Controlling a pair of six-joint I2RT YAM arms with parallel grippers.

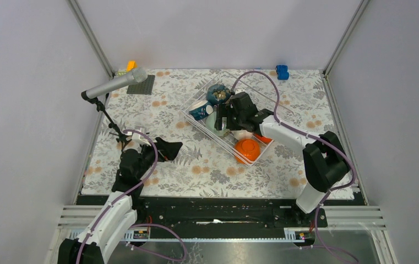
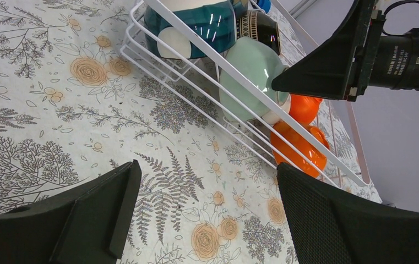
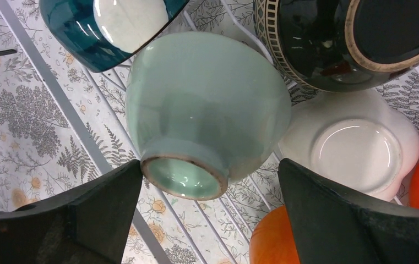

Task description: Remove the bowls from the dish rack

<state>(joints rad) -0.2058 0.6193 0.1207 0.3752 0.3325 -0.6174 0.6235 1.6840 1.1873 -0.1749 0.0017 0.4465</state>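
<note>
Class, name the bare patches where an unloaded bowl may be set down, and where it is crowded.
Free: the cloth between the left gripper and the dish rack, and the near strip before the rack. Crowded: inside the rack, bowls packed under the right gripper; far left, microphone stand and grey plate.

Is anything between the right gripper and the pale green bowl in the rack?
Nothing visible. The open right gripper hangs directly over the pale green bowl; the white bowl and the dark bowl sit close on one side.
</note>
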